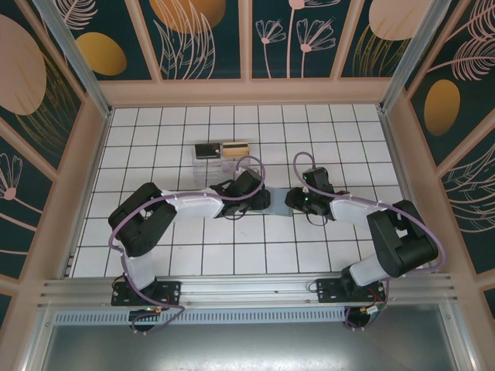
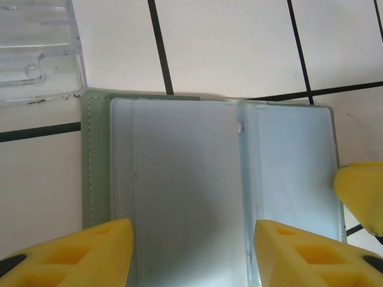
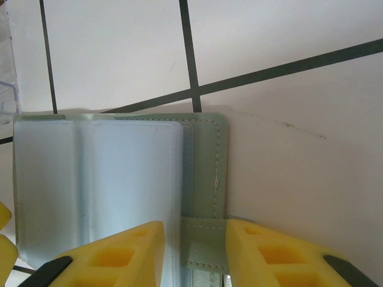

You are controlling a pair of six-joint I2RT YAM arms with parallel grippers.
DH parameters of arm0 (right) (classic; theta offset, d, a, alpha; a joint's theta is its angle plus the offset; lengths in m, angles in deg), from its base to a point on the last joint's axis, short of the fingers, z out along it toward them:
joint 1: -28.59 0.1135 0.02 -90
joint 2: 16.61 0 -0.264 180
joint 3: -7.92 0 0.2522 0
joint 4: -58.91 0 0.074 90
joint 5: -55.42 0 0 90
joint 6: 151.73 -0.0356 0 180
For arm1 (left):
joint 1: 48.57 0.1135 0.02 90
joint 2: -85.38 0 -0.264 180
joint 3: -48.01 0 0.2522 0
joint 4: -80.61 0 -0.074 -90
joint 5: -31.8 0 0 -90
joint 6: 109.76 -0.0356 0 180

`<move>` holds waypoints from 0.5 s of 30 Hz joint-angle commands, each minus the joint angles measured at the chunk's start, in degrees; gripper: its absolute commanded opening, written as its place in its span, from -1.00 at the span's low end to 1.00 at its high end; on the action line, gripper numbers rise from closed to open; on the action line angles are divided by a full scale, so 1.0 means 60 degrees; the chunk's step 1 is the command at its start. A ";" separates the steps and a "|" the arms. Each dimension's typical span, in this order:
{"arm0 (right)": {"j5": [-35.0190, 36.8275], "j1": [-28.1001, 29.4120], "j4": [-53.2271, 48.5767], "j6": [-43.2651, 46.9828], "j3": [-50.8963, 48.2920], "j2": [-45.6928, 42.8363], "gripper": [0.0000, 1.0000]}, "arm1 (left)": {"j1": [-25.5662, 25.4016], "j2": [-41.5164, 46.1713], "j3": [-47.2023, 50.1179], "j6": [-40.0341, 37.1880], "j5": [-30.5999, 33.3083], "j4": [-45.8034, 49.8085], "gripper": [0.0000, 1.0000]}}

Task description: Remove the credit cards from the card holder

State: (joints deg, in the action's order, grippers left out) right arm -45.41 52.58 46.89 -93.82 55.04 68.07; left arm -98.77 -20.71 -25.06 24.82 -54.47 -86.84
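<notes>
A robot test cell: tiled table (image 1: 309, 255) framed by aluminium rails (image 1: 247, 287) and patterned panels (image 1: 201, 39)

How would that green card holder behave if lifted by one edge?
Probably floppy: the card holder lies open along a middle crease, so one panel may sag. Its glossy clear sleeves look slippery. Thin and flat, it seems light.

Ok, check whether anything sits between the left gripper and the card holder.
Nothing visible does. The left gripper is open directly over the card holder, its fingers either side of the clear sleeves. The clear plastic box lies beyond the holder's corner, out of the way.
</notes>
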 commanded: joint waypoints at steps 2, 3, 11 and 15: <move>-0.0055 0.0060 -0.0353 -0.0085 -0.0227 -0.0013 -0.30 | 0.0049 -0.0144 0.0067 0.0016 0.0334 0.0319 0.14; -0.0055 0.0063 -0.0342 -0.0085 -0.0232 -0.0008 -0.29 | 0.0060 -0.0153 0.0065 0.0012 0.0318 0.0318 0.13; -0.0041 0.0060 -0.0346 -0.0100 -0.0249 -0.0012 -0.30 | 0.0045 -0.0370 0.0034 0.0056 0.0068 0.0261 0.13; -0.0041 0.0060 -0.0328 -0.0100 -0.0258 -0.0001 -0.29 | 0.0049 -0.0422 -0.0002 0.0085 0.0154 0.0388 0.13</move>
State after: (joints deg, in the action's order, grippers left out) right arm -45.41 52.58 46.91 -93.82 55.02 68.07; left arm -98.77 -21.95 -25.04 24.86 -54.04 -86.45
